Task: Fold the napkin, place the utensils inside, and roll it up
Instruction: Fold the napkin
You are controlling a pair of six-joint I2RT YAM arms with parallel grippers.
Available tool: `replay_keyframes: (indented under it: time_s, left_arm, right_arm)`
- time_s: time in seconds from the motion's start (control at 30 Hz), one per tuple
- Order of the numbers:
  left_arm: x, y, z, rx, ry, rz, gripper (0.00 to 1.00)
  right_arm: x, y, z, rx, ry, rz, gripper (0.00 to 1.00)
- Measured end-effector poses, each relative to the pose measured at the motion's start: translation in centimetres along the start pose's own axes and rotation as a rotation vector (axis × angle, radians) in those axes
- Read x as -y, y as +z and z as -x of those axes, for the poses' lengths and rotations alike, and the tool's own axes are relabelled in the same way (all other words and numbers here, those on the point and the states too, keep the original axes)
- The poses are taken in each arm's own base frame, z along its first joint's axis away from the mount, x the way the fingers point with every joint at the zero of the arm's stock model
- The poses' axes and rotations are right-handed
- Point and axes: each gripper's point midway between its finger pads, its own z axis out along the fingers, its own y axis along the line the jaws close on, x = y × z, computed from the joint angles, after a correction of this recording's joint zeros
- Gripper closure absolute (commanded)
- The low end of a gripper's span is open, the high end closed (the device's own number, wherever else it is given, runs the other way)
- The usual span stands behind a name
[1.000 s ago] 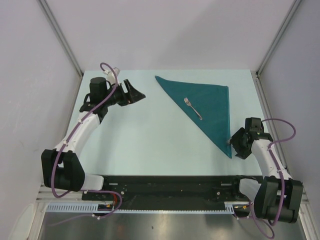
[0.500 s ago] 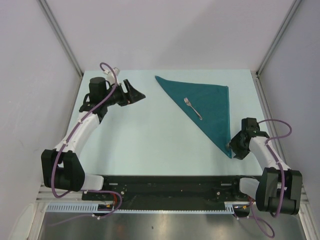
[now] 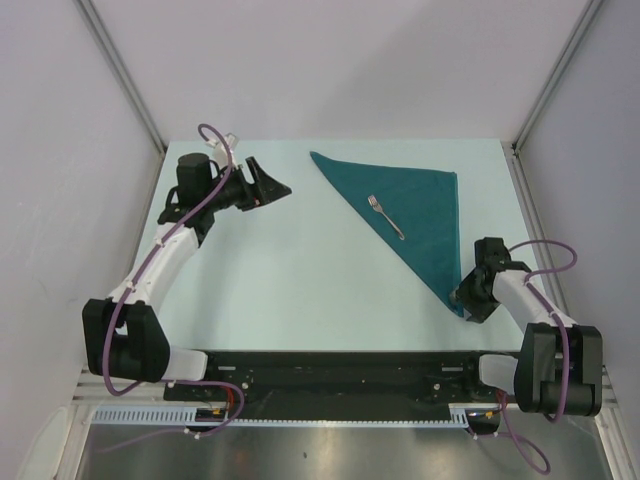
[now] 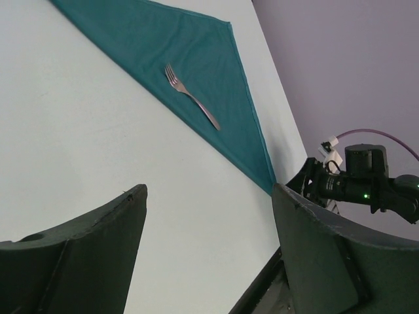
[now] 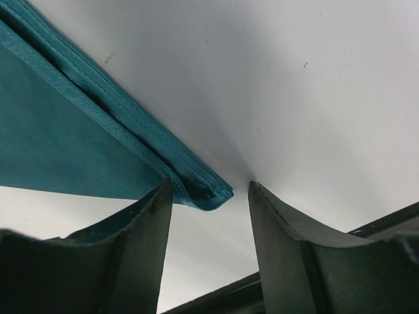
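Right arm's tucked low at near right, right gripper (image 5: 208, 191) spread around the napkin (image 3: 415, 205)'s near corner. Its wrist cam and the top cam show that. The fork (image 3: 386, 216) lies on the napkin, and the left gripper (image 4: 209, 196) is spread too, far left.

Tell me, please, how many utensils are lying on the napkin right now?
1. A single fork lies on top of the folded teal napkin, close to its long diagonal edge. None other shows, though one could be hidden inside the fold.
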Motion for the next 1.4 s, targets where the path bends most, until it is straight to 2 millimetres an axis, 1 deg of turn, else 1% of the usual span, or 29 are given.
replay_keyframes:
  time_s: [0.2, 0.23, 0.33, 0.6, 0.7, 0.73, 0.77, 0.9, 1.0, 1.1, 1.27, 1.33, 1.4]
  left_arm:
    - [0.2, 0.0, 0.3, 0.007, -0.002, -0.013, 0.19]
    - [0.2, 0.0, 0.3, 0.007, -0.003, -0.012, 0.19]
    - [0.0, 0.0, 0.4, 0.009, -0.005, -0.010, 0.19]
    - [-0.2, 0.0, 0.4, 0.010, -0.016, -0.006, 0.19]
    - [-0.3, 0.0, 0.4, 0.008, -0.018, -0.005, 0.18]
    - [-0.4, 0.1, 0.4, 0.007, -0.018, -0.004, 0.19]
    - [-0.4, 0.1, 0.3, 0.006, -0.019, -0.004, 0.18]
    - [-0.6, 0.2, 0.3, 0.004, -0.022, -0.002, 0.19]
    - [-0.6, 0.2, 0.3, 0.004, -0.023, -0.002, 0.18]
    - [-0.6, 0.2, 0.3, 0.003, -0.023, -0.002, 0.19]
    - [-0.5, 0.2, 0.3, 0.001, -0.023, -0.005, 0.18]
    - [-0.5, 0.2, 0.3, 0.002, -0.023, -0.005, 0.18]
    - [-0.5, 0.2, 0.3, 0.001, -0.023, -0.006, 0.19]
  right_arm:
    - [0.2, 0.2, 0.1, 0.007, 0.001, -0.015, 0.56]
    - [0.2, 0.2, 0.1, 0.010, 0.002, -0.018, 0.60]
    - [0.2, 0.2, 0.2, 0.017, 0.003, -0.019, 0.66]
    - [-0.4, 0.4, 0.8, 0.037, 0.014, 0.001, 0.81]
    - [-0.6, 0.5, 1.0, 0.040, 0.015, 0.009, 0.89]
    - [-0.7, 0.5, 1.0, 0.041, 0.015, 0.011, 0.99]
    - [-0.8, 0.5, 1.1, 0.041, 0.015, 0.013, 1.00]
    - [-1.1, 0.5, 1.5, 0.046, 0.002, 0.016, 1.00]
    - [-1.0, 0.3, 2.2, 0.068, -0.017, 0.001, 1.00]
    - [-1.2, -0.4, 3.6, 0.116, -0.020, -0.010, 1.00]
    - [-1.1, -2.4, 5.9, 0.216, 0.000, -0.017, 1.00]
    - [-0.7, -2.8, 6.4, 0.244, 0.011, -0.029, 1.00]
    - [-0.1, -3.2, 6.5, 0.259, 0.018, -0.047, 1.00]
